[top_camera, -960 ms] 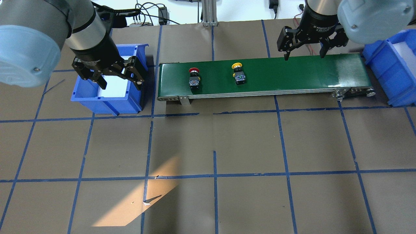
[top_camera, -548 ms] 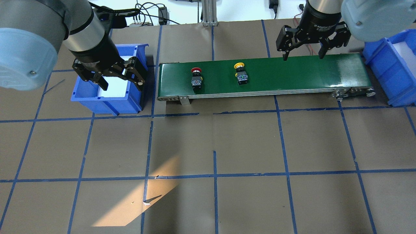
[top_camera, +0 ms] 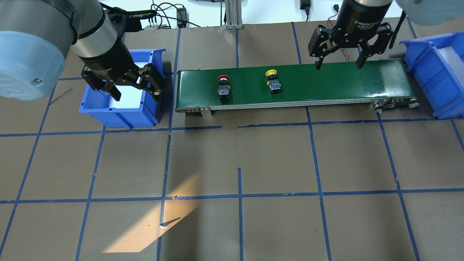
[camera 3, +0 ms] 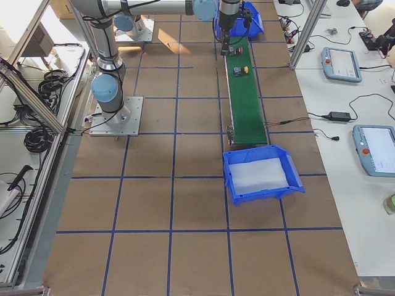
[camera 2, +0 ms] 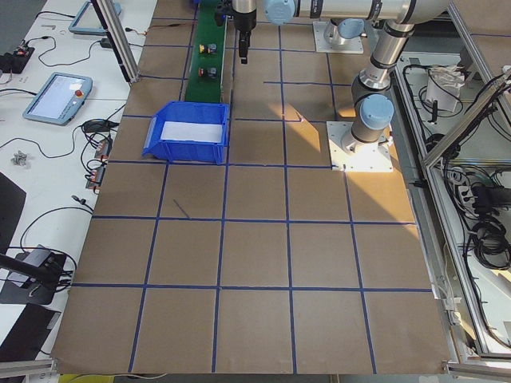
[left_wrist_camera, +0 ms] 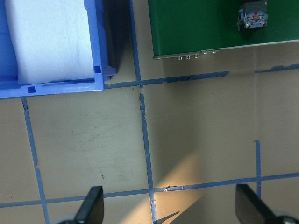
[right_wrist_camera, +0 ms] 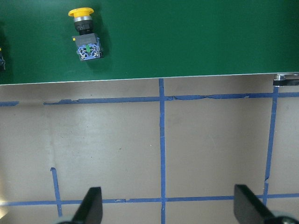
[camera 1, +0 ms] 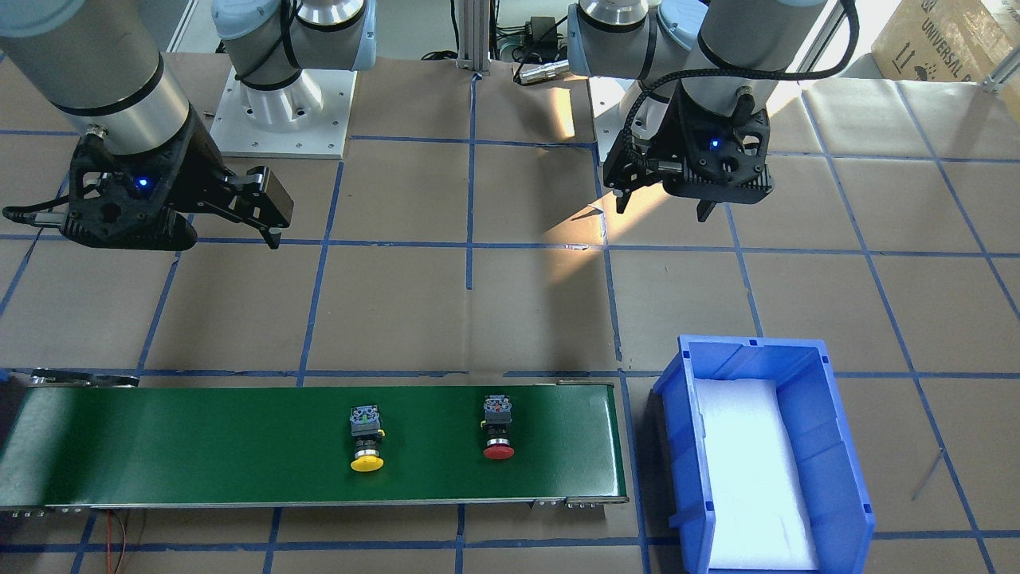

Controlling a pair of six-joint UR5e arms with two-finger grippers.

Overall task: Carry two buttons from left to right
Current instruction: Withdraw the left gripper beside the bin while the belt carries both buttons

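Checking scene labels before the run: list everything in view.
red button: 1, red cap, belt's left half
yellow button: 1, yellow cap, mid-belt
conveyor belt: 1, green, table's far side
left bin: 1, blue, white liner, off belt's left end
right bin: 1, blue, white liner, off belt's right end
table: 1, brown, blue tape grid
teach pendants: 2, grey, side bench
left gripper: 1, black, jaws open, raised near left bin
right gripper: 1, black, jaws open, raised near belt's right half

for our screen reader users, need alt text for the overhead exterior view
A red-capped button and a yellow-capped button lie apart on a green conveyor belt. In frame, the open left gripper overlaps a blue bin and the open right gripper overlaps the belt's far edge.
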